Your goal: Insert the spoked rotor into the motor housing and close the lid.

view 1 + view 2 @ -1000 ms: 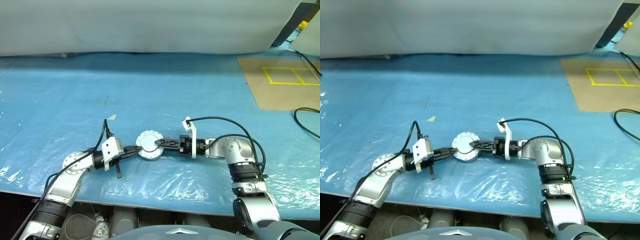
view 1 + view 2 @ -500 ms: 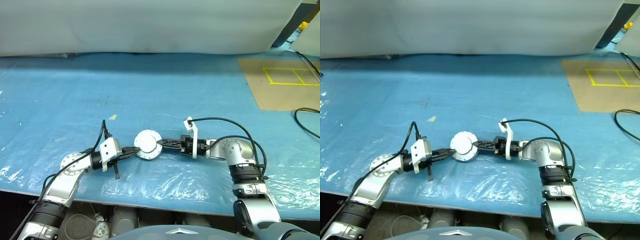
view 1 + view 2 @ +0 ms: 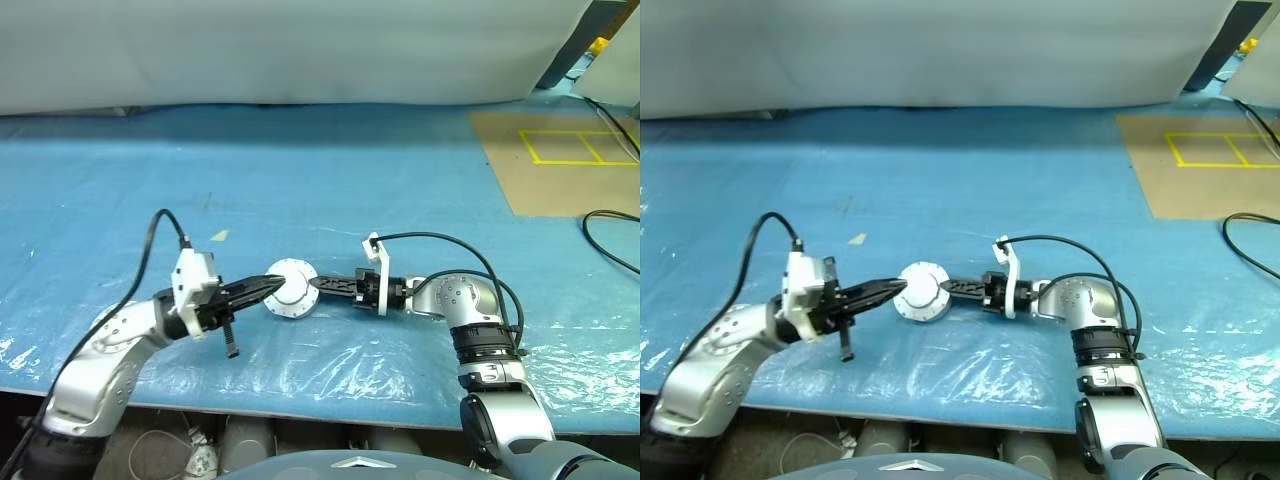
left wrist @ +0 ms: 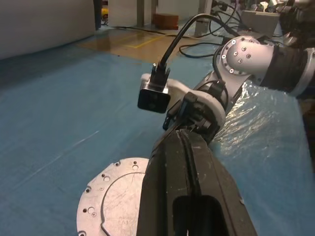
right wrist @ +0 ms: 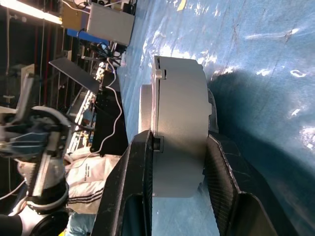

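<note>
Round grey metal housing above crinkly blue surface. Right jaws clamp housing's 3 o'clock edge. Left jaws together, above housing.

You're working over a blue plastic sheet with a white backdrop behind it. To your right lies brown cardboard marked with yellow tape squares, and a black cable beside it.

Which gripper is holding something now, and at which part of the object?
The right gripper clamps the closed motor housing across its thickness, at the rim, fingers on both flat faces. The left gripper is shut and holds nothing.
</note>
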{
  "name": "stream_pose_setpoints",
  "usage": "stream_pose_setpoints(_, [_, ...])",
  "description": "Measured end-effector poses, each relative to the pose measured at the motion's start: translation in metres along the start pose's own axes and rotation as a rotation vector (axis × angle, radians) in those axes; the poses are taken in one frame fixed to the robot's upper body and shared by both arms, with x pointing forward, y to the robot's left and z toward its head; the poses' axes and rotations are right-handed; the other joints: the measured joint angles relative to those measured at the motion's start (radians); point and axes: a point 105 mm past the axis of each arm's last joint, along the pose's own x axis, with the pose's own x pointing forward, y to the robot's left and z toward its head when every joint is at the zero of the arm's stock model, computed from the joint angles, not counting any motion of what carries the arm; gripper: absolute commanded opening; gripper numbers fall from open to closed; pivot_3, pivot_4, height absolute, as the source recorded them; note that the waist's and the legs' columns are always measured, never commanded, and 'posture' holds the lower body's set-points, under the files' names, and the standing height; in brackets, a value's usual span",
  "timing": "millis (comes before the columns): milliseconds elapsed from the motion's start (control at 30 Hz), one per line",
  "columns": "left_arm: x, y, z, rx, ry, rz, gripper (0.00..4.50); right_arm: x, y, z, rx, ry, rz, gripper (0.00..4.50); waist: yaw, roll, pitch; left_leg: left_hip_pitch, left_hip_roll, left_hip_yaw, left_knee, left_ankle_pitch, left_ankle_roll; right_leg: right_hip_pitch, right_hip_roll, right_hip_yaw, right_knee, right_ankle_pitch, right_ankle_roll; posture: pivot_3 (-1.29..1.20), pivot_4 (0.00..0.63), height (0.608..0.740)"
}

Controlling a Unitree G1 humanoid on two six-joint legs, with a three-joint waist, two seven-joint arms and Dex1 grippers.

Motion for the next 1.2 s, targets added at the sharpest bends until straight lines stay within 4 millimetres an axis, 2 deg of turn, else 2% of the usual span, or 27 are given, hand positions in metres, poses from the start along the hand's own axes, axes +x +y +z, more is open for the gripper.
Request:
stream_pose_setpoints(167, [-0.018,0.011,-0.01,-0.081,0.043,0.098,0.0,-0.004,-0.001,0.004,0.04,-0.022,0.003,1.1,0.005,0.0,0.001,0.0,0.0,0.0,0.001,0.0,0.0,0.001,-0.001,0.0,0.0,0.0,0.0,0.0,0.15,0.74])
stream_pose_setpoints(267, [-0.027,0.028,-0.027,-0.174,0.071,0.23,0.0,-0.009,0.0,0.007,0.095,-0.038,0.009,1.1,0.005,0.0,0.001,-0.001,0.0,0.0,0.002,0.0,0.0,0.0,-0.001,0.0,0.0,0.0,0.0,0.0,0.15,0.74])
stream_pose_setpoints(367, [-0.029,0.038,-0.045,-0.298,0.067,0.342,0.0,-0.011,0.013,0.021,0.114,-0.068,0.054,1.1,0.003,0.0,0.002,-0.006,-0.001,0.0,0.002,0.0,0.0,-0.005,0.0,0.0,0.0,0.001,0.002,0.0,0.15,0.74])
stream_pose_setpoints(467, [-0.025,0.043,-0.053,-0.406,0.013,0.399,0.61,-0.011,0.037,0.041,0.082,-0.108,0.14,1.1,0.001,-0.001,0.002,-0.006,0.0,0.0,0.002,0.0,-0.001,-0.005,0.002,0.0,0.001,0.003,0.004,0.0,0.15,0.74])
stream_pose_setpoints(567, [-0.024,0.047,-0.056,-0.553,-0.083,0.44,1.56,-0.009,0.056,0.052,0.062,-0.127,0.209,1.1,0.004,-0.001,0.002,-0.006,0.0,0.0,0.001,-0.001,-0.003,-0.005,0.002,-0.001,0.002,0.003,0.004,0.0,0.15,0.74])
stream_pose_setpoints(733, [-0.032,0.054,-0.029,-0.714,-0.325,0.418,3.27,-0.007,0.059,0.051,0.084,-0.12,0.213,1.1,0.011,-0.001,0.003,-0.008,0.0,-0.001,0.002,-0.002,-0.004,-0.005,0.002,-0.001,0.002,0.003,0.004,0.0,0.15,0.74])
stream_pose_setpoints(833, [-0.036,0.055,-0.017,-0.78,-0.417,0.407,4.32,-0.006,0.066,0.058,0.072,-0.135,0.223,1.1,0.01,-0.001,0.003,-0.007,0.0,-0.001,0.003,-0.002,-0.004,-0.005,0.002,-0.001,0.002,0.003,0.004,0.0,0.15,0.74])
stream_pose_setpoints(867, [-0.037,0.054,-0.016,-0.799,-0.427,0.401,4.46,-0.005,0.07,0.061,0.064,-0.138,0.234,1.1,0.01,-0.002,0.003,-0.007,0.0,-0.001,0.003,-0.002,-0.004,-0.005,0.002,-0.001,0.002,0.003,0.004,0.0,0.15,0.74])
stream_pose_setpoints(967, [-0.037,0.045,-0.017,-0.857,-0.426,0.368,4.46,-0.004,0.079,0.066,0.052,-0.147,0.27,1.1,0.01,-0.002,0.003,-0.007,0.0,-0.001,0.003,-0.002,-0.004,-0.005,0.002,-0.001,0.001,0.003,0.004,0.0,0.15,0.74])
stream_pose_setpoints(1067, [-0.032,0.03,-0.019,-0.903,-0.386,0.323,4.46,-0.003,0.078,0.066,0.058,-0.146,0.266,1.1,0.013,-0.002,0.003,-0.007,0.0,-0.001,0.003,-0.002,-0.004,-0.005,0.002,-0.001,0.001,0.003,0.005,0.0,0.15,0.74])
stream_pose_setpoints(1200, [-0.013,0.024,-0.001,-0.905,-0.437,0.265,4.46,-0.002,0.078,0.064,0.067,-0.134,0.264,1.1,0.027,-0.002,0.003,-0.007,0.001,-0.002,0.003,-0.002,-0.004,-0.004,0.003,-0.001,0.001,0.004,0.006,0.0,0.15,0.74])
